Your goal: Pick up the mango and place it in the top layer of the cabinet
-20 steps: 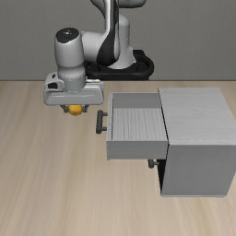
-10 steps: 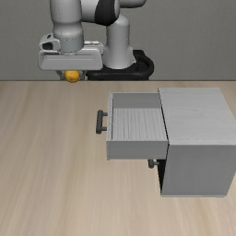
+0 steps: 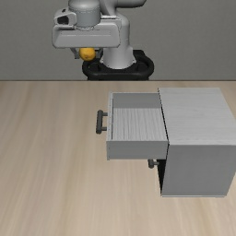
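The gripper (image 3: 88,53) hangs high over the far edge of the counter (image 3: 46,166), in front of the robot's dark base (image 3: 140,66), with its wide grey palm turned downward. The fingers (image 3: 80,53) are closed on the mango (image 3: 88,53), one on each side. The mango shows as a small yellow-orange body just under the palm, well clear of the counter.

The grey cabinet (image 3: 198,138) stands on the counter toward the exterior view's right, nearer than the gripper. Its top drawer (image 3: 136,124) is pulled out toward the exterior view's left. The drawer's ribbed grey interior is exposed, and a dark handle (image 3: 101,121) sits on its front.

The mango is farther back than the open drawer and to the exterior view's left of it, apart from both the drawer and the cabinet. A small dark knob (image 3: 152,163) projects from the cabinet face just below the drawer. Whether that lower compartment is open cannot be told.
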Controlling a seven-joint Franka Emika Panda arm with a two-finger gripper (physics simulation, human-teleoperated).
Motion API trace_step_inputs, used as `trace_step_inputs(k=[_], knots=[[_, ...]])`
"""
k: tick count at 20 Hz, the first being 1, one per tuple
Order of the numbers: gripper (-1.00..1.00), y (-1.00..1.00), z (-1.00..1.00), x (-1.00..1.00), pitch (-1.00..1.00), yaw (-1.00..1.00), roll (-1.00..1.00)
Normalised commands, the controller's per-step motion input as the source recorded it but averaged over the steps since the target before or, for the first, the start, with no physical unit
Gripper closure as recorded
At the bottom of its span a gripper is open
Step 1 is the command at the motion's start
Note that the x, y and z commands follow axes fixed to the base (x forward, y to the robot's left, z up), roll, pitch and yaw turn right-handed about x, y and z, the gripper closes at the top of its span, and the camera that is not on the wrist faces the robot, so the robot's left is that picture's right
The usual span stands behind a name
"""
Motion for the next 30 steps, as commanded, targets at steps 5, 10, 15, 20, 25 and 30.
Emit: trace_step_inputs(k=[5,10,15,20,25,30], knots=[[1.00,1.00,0.00,0.00,0.00,0.00,0.00],[1.00,1.00,0.00,0.20,0.00,0.00,0.00],[1.00,0.00,0.00,1.00,0.00,0.00,0.00],[1.00,0.00,0.00,1.00,0.00,0.00,0.00],[-1.00,0.00,0.00,0.80,0.00,0.00,0.00],[-1.00,0.00,0.00,0.00,0.00,0.00,0.00]])
